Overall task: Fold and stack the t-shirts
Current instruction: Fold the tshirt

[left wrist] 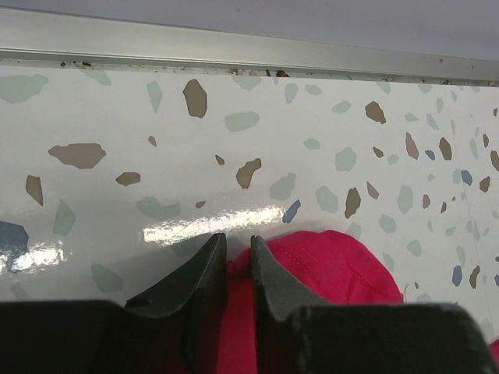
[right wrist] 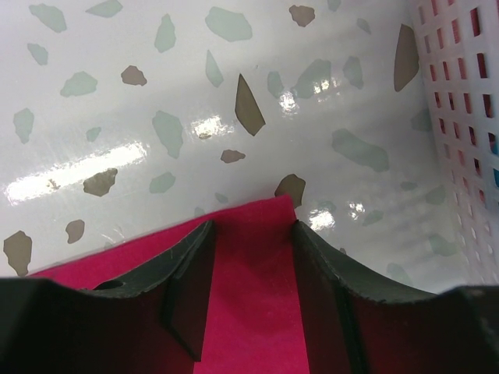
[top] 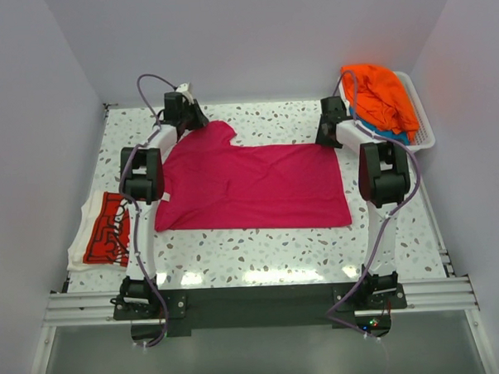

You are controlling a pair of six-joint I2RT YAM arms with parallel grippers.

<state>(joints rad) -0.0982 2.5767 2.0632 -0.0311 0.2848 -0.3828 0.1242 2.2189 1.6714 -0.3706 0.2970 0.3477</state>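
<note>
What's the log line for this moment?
stage: magenta t-shirt spread flat | left tool: closing on its far-left corner | right tool: open over far-right corner | red t-shirt: folded, left | orange t-shirt: in basket

Only unreadable black lettering (top: 112, 233) on the red t-shirt (top: 97, 246)

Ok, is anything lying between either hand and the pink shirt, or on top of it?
Nothing visible. The pink shirt lies flat and bare on the table. The left hand is closing on its far left edge; the right hand sits open over its far right corner.
</note>
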